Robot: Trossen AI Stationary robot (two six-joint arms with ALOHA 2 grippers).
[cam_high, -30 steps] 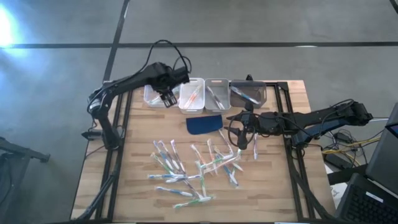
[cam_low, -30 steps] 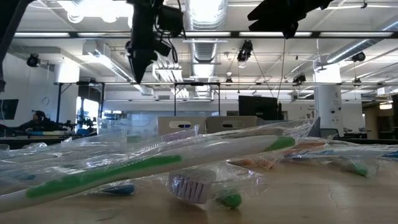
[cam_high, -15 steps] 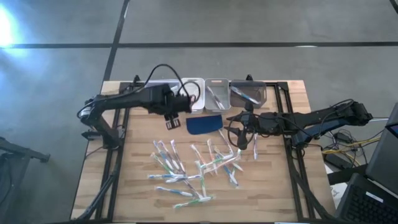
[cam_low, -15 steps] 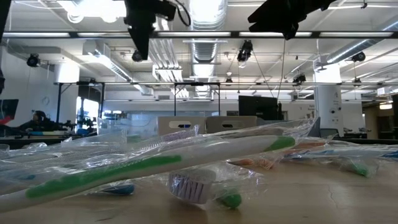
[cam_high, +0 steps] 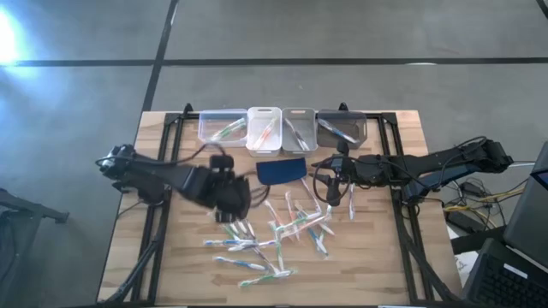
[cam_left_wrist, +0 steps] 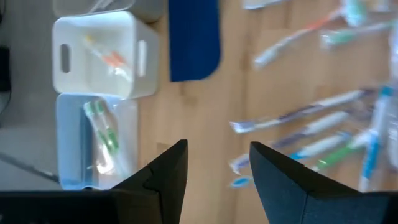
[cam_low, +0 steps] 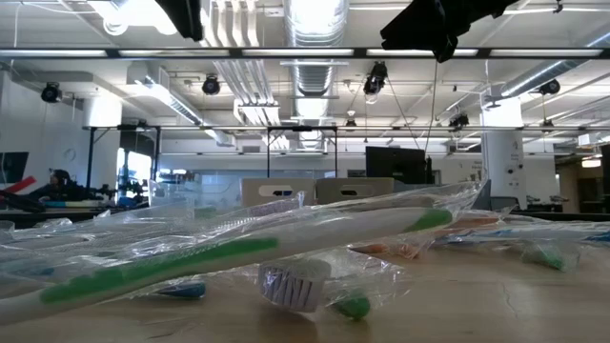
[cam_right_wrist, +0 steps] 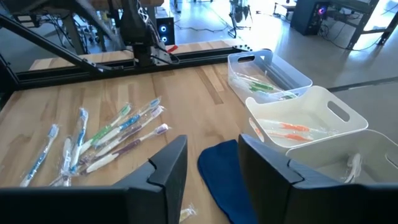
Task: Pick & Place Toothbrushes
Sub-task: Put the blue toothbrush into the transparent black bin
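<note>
high view: the wooden table (cam_high: 377, 257) carries four small bins in a row at its far edge: a clear bin (cam_high: 221, 127) with green-accented brushes, a white bin (cam_high: 264, 129) with orange ones, a grey bin (cam_high: 299, 127) and a dark clear bin (cam_high: 342, 129). just in front of them lies the dark blue pad (cam_high: 282, 169). the toothbrushes (cam_high: 274, 227) lie scattered in wrappers over the middle and near part of the table. the left gripper (cam_high: 229, 198) sits high over the left end of that scatter, blurred. the right gripper (cam_high: 334, 178) is just right of the pad, above the right edge of the pile

low view: wrapped toothbrushes (cam_low: 248, 250) fill the foreground, one green-handled brush lying across the others with a bristle head under it. dark arm parts show along the upper edge. a seated person (cam_low: 59, 183) shows far off in the room

left wrist view: the left gripper (cam_left_wrist: 214, 168) has its jaws spread with nothing between them, bare wood showing in the gap. beyond are the pad (cam_left_wrist: 194, 38), the white bin (cam_left_wrist: 102, 55), the clear bin (cam_left_wrist: 96, 142) and several loose brushes

right wrist view: the right gripper (cam_right_wrist: 211, 163) has its two fingers apart with nothing visibly pinched, the pad (cam_right_wrist: 227, 179) lying beyond the gap. the brushes (cam_right_wrist: 106, 137) lie on the wood to one side, the bins to the other
</note>
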